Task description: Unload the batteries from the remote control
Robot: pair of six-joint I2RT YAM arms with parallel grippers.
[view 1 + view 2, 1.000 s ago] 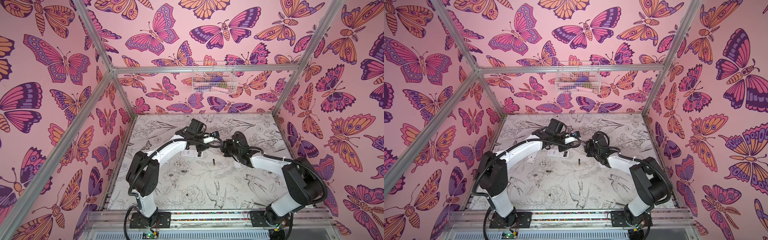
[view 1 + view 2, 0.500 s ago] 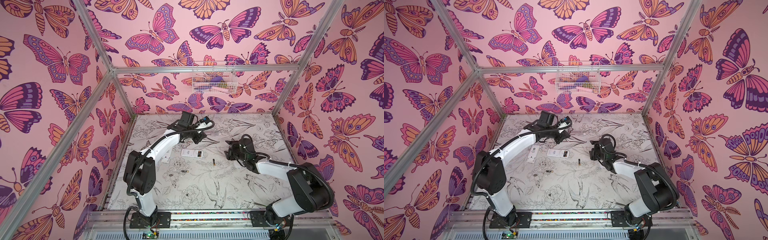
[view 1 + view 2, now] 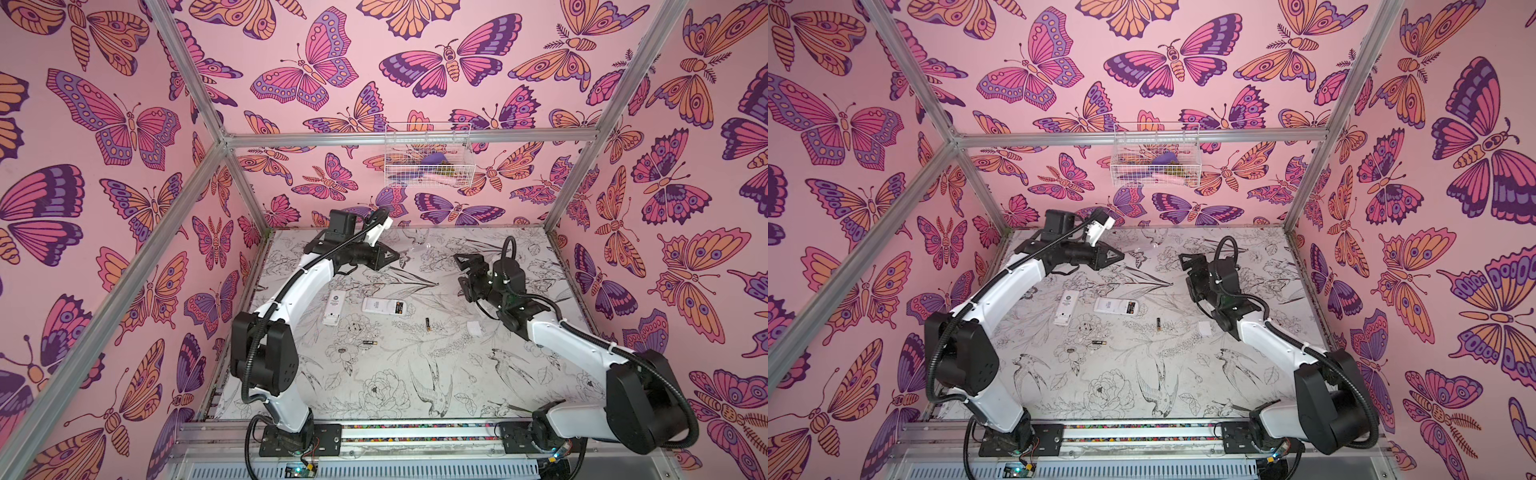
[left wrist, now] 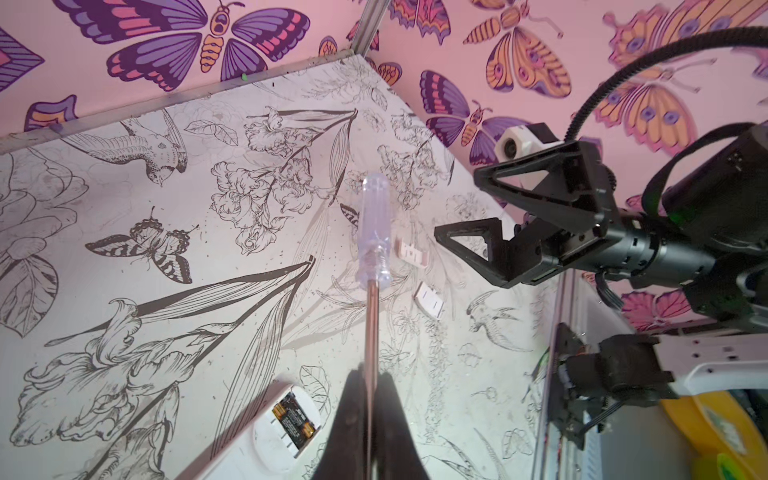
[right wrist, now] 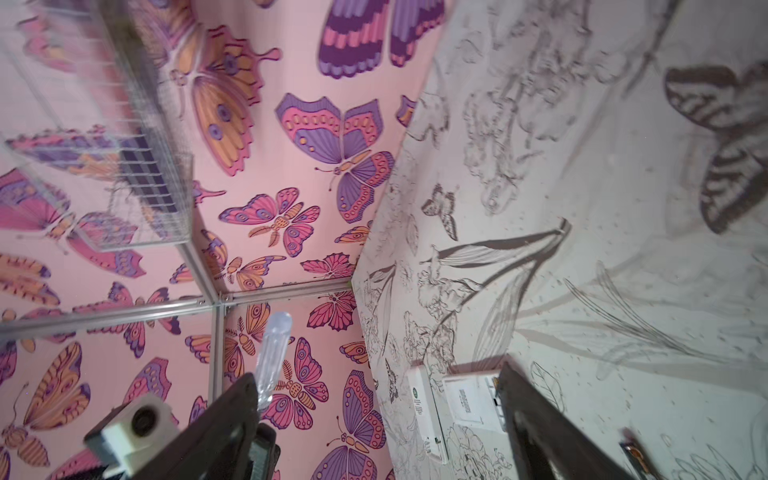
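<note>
Left gripper [image 4: 372, 376] is clamped on the metal shaft of a clear-handled screwdriver [image 4: 372, 232], hovering near the back of the table [image 3: 457, 374]. Right gripper [image 4: 457, 203] is spread wide with nothing in it. One battery [image 3: 427, 323] lies loose near the open remote [image 3: 376, 305], a second battery [image 3: 369, 343] closer to the arm bases, and two batteries [image 4: 293, 417] sit inside that remote's compartment.

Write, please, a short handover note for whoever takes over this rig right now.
Left hand: shut on the screwdriver shaft, holding it in the air.
Right hand: open, empty.
Done: open remote lies compartment up; two loose batteries on the table.
Left: seated batteries sit in that compartment; second remote lies beside it, compartment not visible.
</note>
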